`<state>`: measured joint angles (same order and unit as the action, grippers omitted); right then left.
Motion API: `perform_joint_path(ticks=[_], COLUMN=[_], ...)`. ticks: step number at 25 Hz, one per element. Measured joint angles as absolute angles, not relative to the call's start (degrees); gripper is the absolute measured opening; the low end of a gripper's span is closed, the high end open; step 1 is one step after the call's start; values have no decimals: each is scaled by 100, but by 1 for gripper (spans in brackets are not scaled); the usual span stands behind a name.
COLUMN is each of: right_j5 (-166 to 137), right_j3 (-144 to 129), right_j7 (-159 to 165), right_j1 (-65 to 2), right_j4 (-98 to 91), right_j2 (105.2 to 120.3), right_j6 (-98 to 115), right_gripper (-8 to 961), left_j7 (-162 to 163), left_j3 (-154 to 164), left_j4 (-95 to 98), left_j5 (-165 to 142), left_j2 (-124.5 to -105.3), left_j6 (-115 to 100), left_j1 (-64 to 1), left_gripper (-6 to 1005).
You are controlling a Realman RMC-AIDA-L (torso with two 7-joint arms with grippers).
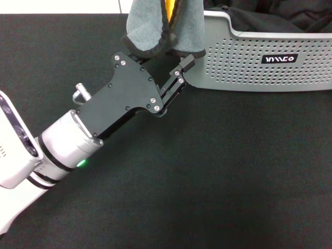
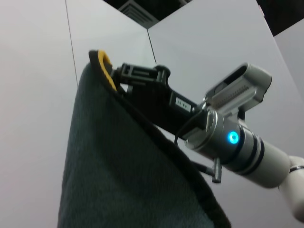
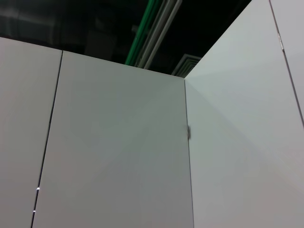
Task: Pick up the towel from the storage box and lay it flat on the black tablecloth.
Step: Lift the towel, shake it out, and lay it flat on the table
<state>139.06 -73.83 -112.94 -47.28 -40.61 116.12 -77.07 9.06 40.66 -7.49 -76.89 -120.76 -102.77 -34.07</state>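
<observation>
Towel (image 1: 155,26) held aloft beside the box (image 1: 270,65).
The grey-teal cloth is folded, its orange-yellow face showing in the fold, black edging below; the perforated grey box is set on the tablecloth (image 1: 218,181).

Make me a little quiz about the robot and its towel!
1. True or false: the towel lies flat on the black tablecloth.
2. Which colour peeks out of the towel's fold? A) orange-yellow B) pink C) green
3. Fill in: the storage box stands on the robot's ____ side.

Key:
1. False. It hangs in the air. The right gripper holds its top corner, and the left gripper is open at its lower edge.
2. A.
3. Right.
</observation>
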Motion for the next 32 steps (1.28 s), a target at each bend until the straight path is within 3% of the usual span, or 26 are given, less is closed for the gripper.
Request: perform_joint_path(ticks=[6, 32], right_j5=[13900, 13922], right_j3=[-7374, -7397], right_j7=[-11294, -11240], right_j1=[-4703, -4706], right_j4=[-4060, -4090], right_j2=[11605, 11619], right_j6=[-7699, -7715], right_gripper=[47, 53], left_j7=[762, -839], left_j3=[4069, 3551], left_j4=[-751, -860], left_j5=[-7669, -7548], left_j2=[-12076, -12076], left_j6=[-10549, -10234], left_j1=[-3322, -3148], left_gripper=[397, 397])
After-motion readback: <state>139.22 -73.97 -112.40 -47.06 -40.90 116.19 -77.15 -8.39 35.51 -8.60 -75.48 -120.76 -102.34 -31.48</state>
